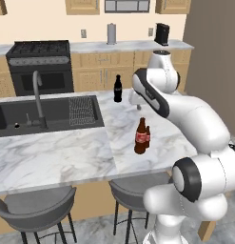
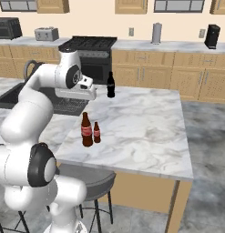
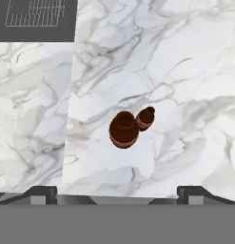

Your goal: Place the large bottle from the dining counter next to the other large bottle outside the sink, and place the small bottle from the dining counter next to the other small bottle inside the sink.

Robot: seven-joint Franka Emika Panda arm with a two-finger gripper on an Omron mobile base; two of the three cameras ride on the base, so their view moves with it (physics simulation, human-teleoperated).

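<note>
Counter [image 1: 66,152]: large bottle [image 1: 141,136], small bottle [image 1: 147,137] just beside it (both upright); hand [image 3: 117,193] above, jaws spread, empty.

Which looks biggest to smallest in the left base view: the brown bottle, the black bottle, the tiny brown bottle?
1. Brown bottle, though it stands nearer the camera.
2. Black bottle, farther off; true size may match.
3. Tiny brown bottle.

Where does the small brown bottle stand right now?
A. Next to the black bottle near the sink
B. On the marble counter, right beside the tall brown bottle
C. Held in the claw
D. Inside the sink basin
B: the small bottle stands upright on the dining counter beside the large bottle, both untouched, apart from the other large bottle.
</note>
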